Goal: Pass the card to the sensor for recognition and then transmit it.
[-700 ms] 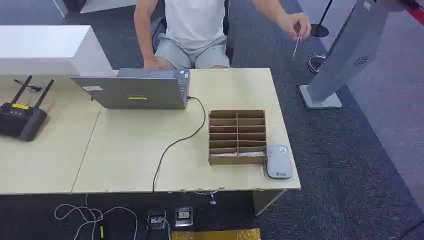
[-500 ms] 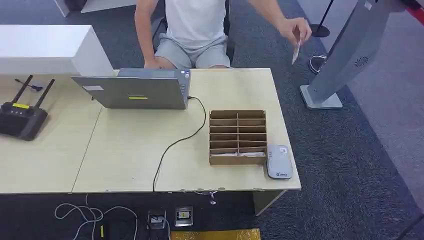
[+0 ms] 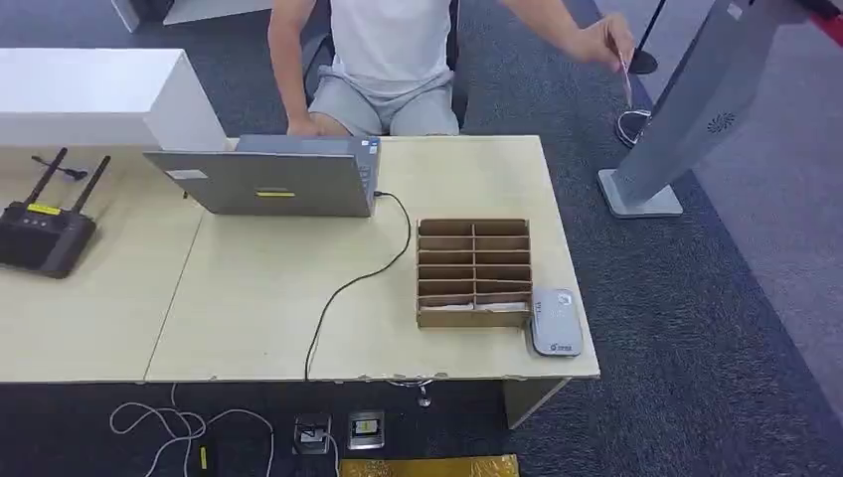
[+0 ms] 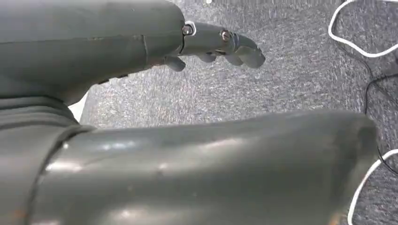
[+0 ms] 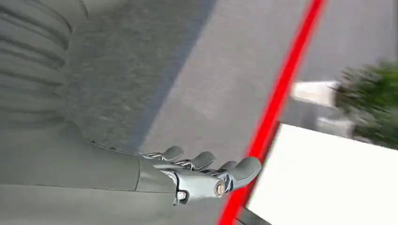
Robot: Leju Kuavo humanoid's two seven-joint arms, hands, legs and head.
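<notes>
A thin white card [image 3: 625,81] is held edge-on in the raised hand of a seated person in a white shirt [image 3: 602,42], out past the far right corner of the pale wooden desk [image 3: 258,298] and close to a slanted grey kiosk stand [image 3: 686,109]. On the desk, a brown cardboard box of divided slots [image 3: 472,272] is seen, with a small grey card sensor [image 3: 555,321] just beside its right near corner. A grey laptop [image 3: 263,179] and a black router with two antennas [image 3: 42,234] are placed farther left. The robot's left hand [image 4: 206,47] is seen over grey carpet, fingers apart and holding nothing; the right hand [image 5: 206,176] is likewise spread and empty above the floor.
</notes>
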